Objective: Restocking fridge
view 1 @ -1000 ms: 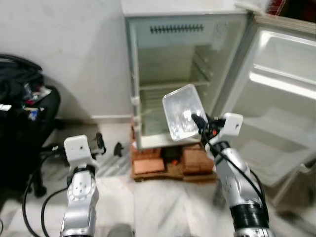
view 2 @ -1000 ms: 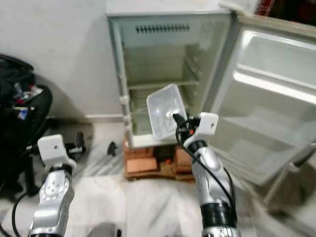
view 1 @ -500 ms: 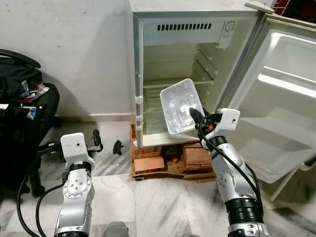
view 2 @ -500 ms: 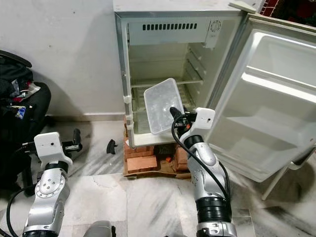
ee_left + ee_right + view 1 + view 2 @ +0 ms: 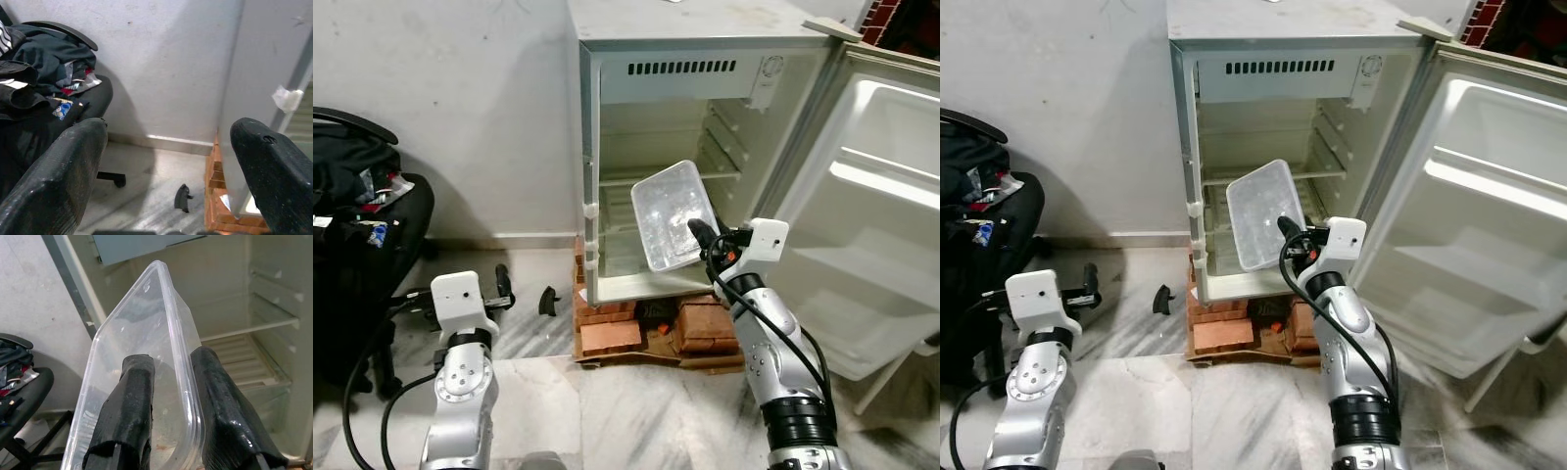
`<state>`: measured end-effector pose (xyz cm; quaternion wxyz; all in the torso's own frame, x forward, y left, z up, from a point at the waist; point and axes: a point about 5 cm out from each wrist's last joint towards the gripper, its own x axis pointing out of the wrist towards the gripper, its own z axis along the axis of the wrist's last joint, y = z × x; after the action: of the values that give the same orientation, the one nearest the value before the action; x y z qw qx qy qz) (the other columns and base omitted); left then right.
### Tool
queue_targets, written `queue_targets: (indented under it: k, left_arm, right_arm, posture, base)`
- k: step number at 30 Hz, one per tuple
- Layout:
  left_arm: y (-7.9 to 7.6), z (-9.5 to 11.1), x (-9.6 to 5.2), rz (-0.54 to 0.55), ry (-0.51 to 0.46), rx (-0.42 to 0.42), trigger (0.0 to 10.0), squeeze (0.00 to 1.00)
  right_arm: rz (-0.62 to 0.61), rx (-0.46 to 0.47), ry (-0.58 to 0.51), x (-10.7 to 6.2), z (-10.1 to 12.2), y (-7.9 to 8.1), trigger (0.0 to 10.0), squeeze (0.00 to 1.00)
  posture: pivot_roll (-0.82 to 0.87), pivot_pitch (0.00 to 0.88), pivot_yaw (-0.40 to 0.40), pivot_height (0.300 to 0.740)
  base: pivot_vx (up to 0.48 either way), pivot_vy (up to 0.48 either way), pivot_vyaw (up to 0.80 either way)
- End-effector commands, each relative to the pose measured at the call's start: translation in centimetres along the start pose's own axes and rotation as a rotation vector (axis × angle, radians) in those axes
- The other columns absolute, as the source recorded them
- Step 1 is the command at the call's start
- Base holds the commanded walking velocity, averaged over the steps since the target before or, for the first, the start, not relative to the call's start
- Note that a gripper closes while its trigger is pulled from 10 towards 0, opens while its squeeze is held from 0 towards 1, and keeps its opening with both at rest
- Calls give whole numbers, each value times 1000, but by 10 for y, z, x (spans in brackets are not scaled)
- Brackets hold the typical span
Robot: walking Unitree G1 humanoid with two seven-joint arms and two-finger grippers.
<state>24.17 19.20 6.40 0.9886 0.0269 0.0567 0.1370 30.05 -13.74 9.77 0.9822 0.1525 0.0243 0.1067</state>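
- On the left, a black chair (image 5: 357, 255) with clothes piled on it is seen by the white wall.
- The left claw (image 5: 171, 171) is held well above the floor, with its two black fingers spread wide and nothing between them.
- A small black piece (image 5: 546, 299) is lying on the floor between the left arm and the fridge.
- The fridge (image 5: 690, 44) is set up on red bricks (image 5: 612, 333), and its inside looks bare.
- The clear plastic box (image 5: 672, 213) is held up in front of the open fridge, tilted on its side, near the lower shelf (image 5: 666, 176).
- One thin wall of the box is pinched tight by the right claw (image 5: 168, 396), with one finger inside and one outside.
- To do this step well, the box should be turned flat before it is pushed in, so it can be slid onto a shelf.
- The grip is only on a thin rim, so slow moves are best, or the box could be dropped.
- On the right, the fridge door (image 5: 881, 196) is swung wide open, so the way in is not blocked.
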Motion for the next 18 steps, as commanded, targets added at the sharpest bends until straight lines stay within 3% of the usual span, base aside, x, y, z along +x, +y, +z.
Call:
queue_targets:
  k: [1,18]
  left_arm:
    - [0,4,-1,-5,-22,7,10000,0]
    - [-4,0,-6,-14,7,-15,10000,0]
  right_arm:
    - [3,-18,-17,0,4,0,10000,0]
    - [5,-42,0,-3,1,-1,10000,0]
  posture:
    - [121,14,-54,740]
    - [116,22,-57,740]
  base:
    - [382,0,0]
    - [361,15,0]
